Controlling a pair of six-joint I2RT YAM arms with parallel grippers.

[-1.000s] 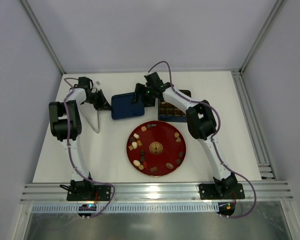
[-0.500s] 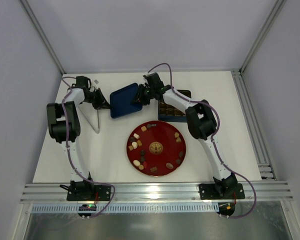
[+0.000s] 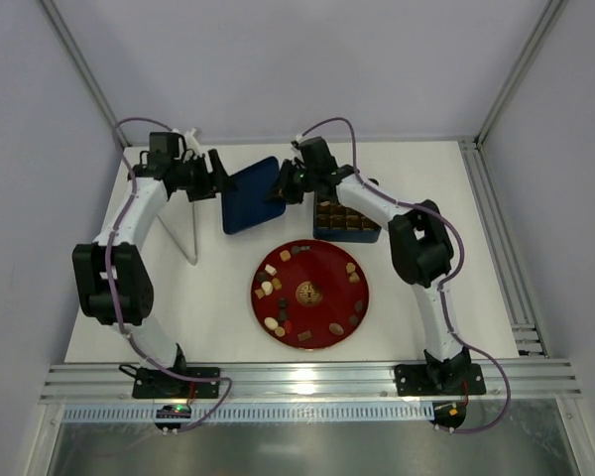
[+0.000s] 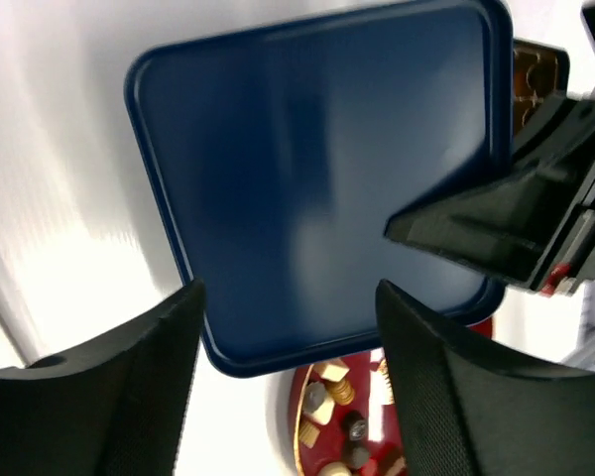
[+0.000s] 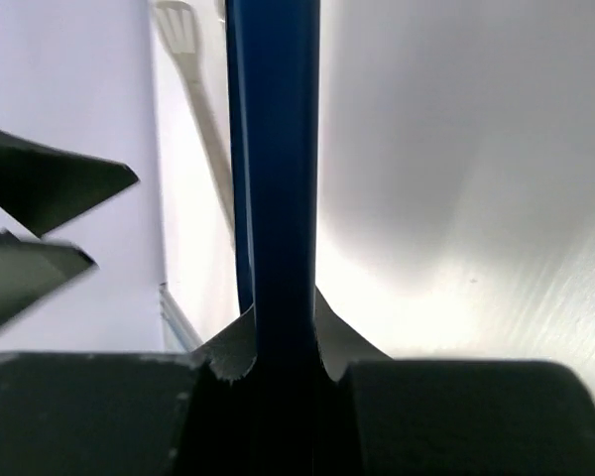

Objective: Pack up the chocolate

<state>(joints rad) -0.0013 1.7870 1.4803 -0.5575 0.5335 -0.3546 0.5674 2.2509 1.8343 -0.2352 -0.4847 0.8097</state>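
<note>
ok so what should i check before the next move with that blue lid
1. Right gripper shut on the edge of the flat dark blue square lid: ok.
2. Left gripper open: ok.
3. Left gripper clear of the lid: cannot tell.
4. Dark blue gridded tin uncovered: ok.
5. Small chocolate pieces all packed: not ok, many lie on the round red plate.

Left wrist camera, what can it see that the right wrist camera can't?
Only the left wrist view shows the chocolate on the red plate and the flat face of the blue lid. Only the right wrist view shows white tongs and the lid edge-on in the right gripper. Both show the lid.
</note>
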